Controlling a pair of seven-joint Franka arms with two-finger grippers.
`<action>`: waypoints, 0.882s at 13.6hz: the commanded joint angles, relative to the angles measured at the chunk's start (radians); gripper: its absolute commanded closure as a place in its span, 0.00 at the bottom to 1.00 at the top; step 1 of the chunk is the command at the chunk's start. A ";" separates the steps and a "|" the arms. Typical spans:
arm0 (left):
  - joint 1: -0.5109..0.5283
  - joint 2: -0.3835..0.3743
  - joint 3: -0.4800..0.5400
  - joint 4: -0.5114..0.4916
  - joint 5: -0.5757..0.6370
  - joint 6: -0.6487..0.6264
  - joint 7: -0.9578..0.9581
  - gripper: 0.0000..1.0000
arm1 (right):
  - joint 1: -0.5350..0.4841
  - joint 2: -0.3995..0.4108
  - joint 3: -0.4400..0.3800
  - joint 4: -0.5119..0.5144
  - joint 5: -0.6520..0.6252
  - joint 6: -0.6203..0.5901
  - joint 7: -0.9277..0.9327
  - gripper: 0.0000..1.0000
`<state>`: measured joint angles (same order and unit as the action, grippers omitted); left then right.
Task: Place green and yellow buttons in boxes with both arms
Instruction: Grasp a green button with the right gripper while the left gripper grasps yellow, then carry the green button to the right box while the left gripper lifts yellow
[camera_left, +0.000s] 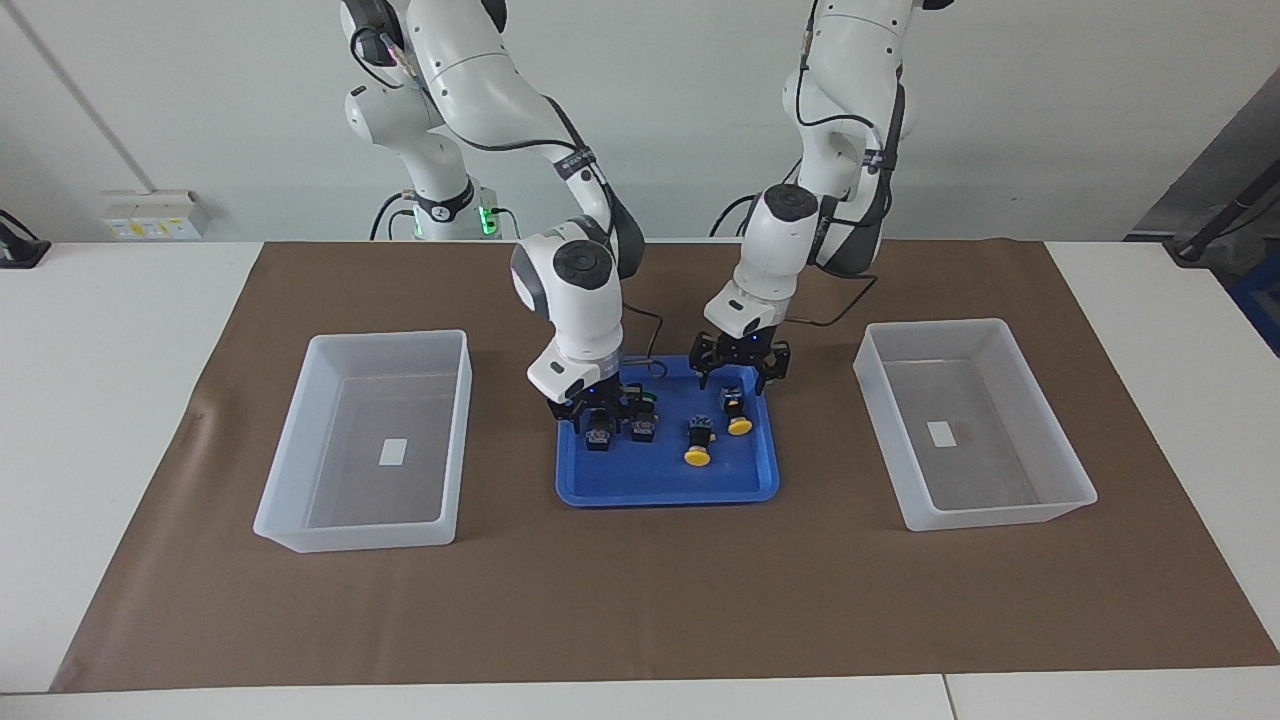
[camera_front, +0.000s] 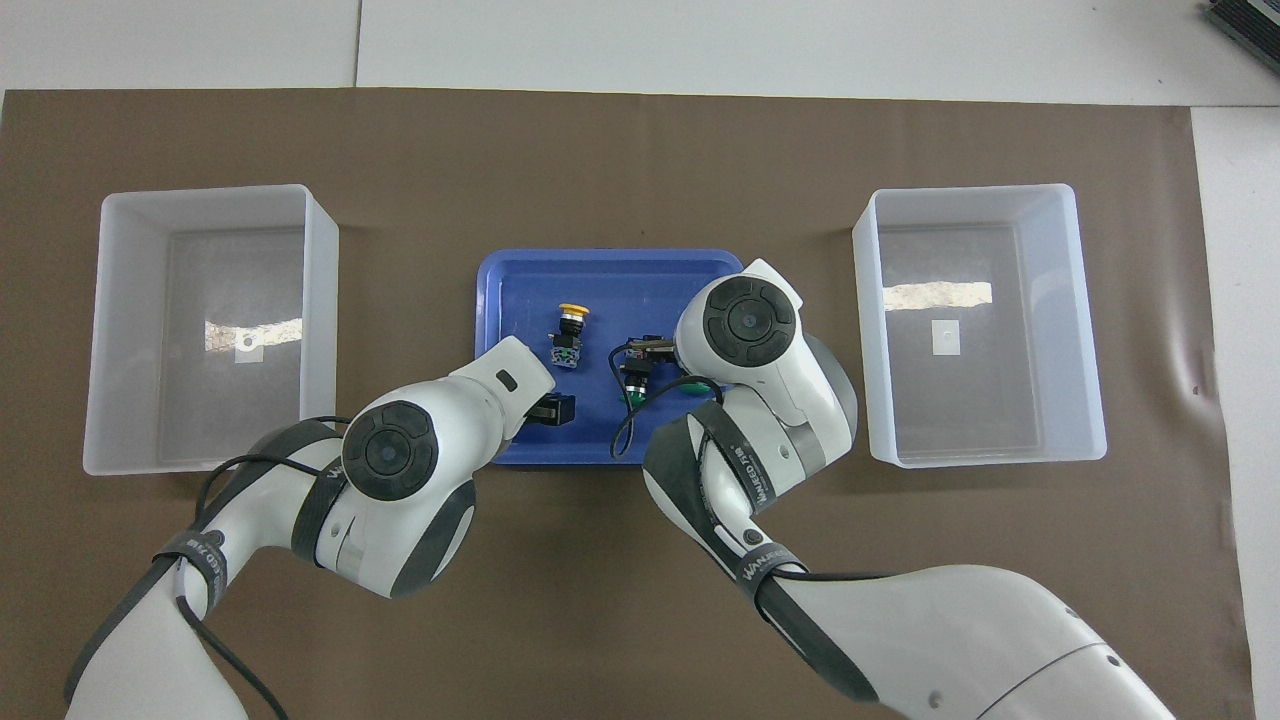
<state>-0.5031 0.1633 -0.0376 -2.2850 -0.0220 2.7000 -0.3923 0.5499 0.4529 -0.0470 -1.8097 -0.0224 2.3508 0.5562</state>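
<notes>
- Facing view: shallow glossy blue plastic tray w/ rounded corners sits mid-table on a matte brown paper mat.
- In the tray, four push-button switches w/ black blocky bodies in a rough row: two green-capped buttons toward the right arm's end, two yellow-capped buttons w/ wider round caps toward the left arm's end.
- Right gripper is low in the tray, down at the green-capped button nearest the right arm's end; fingers partly closed around it, can't tell if they grip it.
- Left gripper hangs over the tray's edge nearest the robots, just above the yellow-capped button there; fingers spread, holding nothing.
- Two translucent white rectangular plastic bins, smooth-walled, one at each end of the mat, well apart from the tray; small white label on each floor, no buttons in either.
- Overhead view: white glossy arm shells cover much of the tray.
- One yellow cap and one green-capped switch show between the arms; the rest are hidden.
- Left gripper's black tip pokes out over the tray's near part.
- Right gripper's black tip pokes out from under its round wrist.
- Both bins show glare on their floors.
</notes>
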 joint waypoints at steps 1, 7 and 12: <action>-0.020 0.042 0.013 -0.001 -0.007 0.049 -0.029 0.02 | -0.005 0.007 0.004 0.001 -0.005 0.016 0.018 1.00; -0.022 0.042 0.015 0.008 -0.007 0.034 -0.071 0.85 | -0.096 -0.124 0.001 0.131 0.003 -0.252 -0.004 1.00; -0.003 -0.077 0.022 0.076 -0.007 -0.129 -0.068 1.00 | -0.298 -0.223 -0.004 0.113 0.002 -0.332 -0.333 1.00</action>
<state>-0.5061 0.1644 -0.0290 -2.2369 -0.0221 2.6792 -0.4516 0.3209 0.2414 -0.0624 -1.6624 -0.0220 2.0134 0.3245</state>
